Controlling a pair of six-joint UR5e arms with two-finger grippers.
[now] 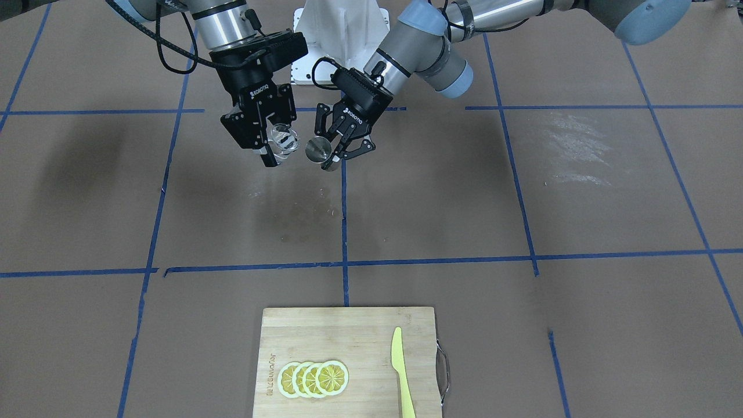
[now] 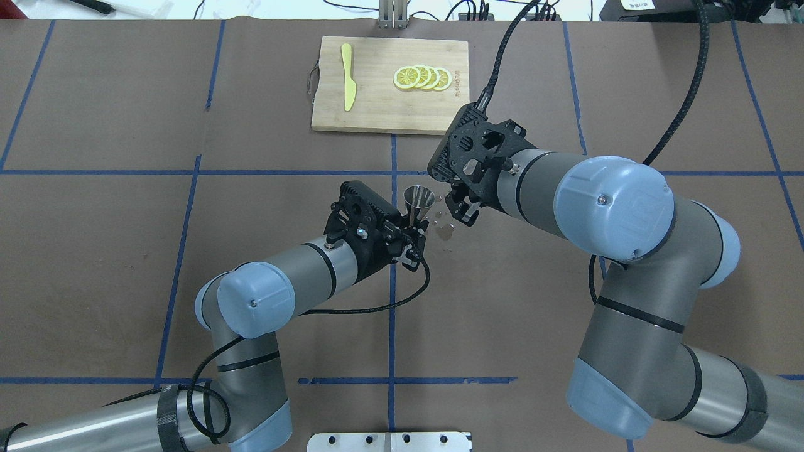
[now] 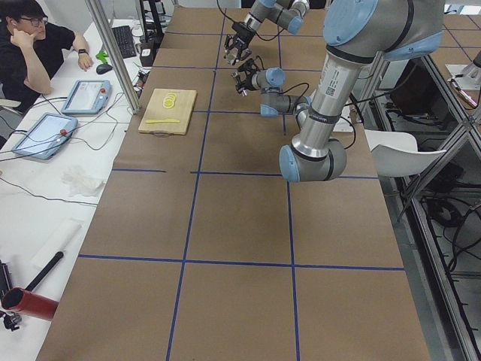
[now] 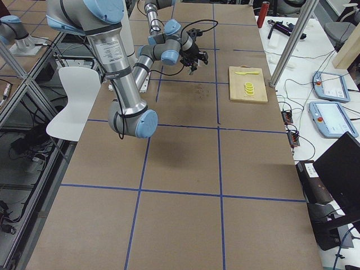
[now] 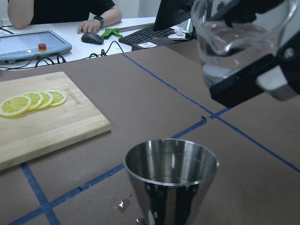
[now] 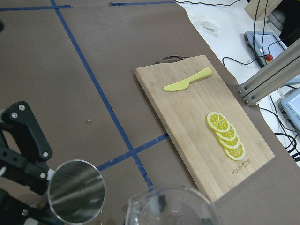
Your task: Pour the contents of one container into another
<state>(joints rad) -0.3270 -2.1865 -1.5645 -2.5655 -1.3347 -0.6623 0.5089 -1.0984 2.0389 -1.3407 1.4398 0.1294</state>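
Here the glass cup (image 1: 283,141), seemingly part full of clear liquid, is clenched in the right jaws above the desk (image 1: 406,203). Just beside it the metal jigger (image 1: 318,150) is gripped by the left jaws. The glass is judged slippery and fragile, and is best held around its side wall.

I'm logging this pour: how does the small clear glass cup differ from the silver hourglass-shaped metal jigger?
The clear glass cup is see-through and tilted in the right gripper; the silver metal jigger is opaque and upright in the left gripper. Both are held aloft, close together.
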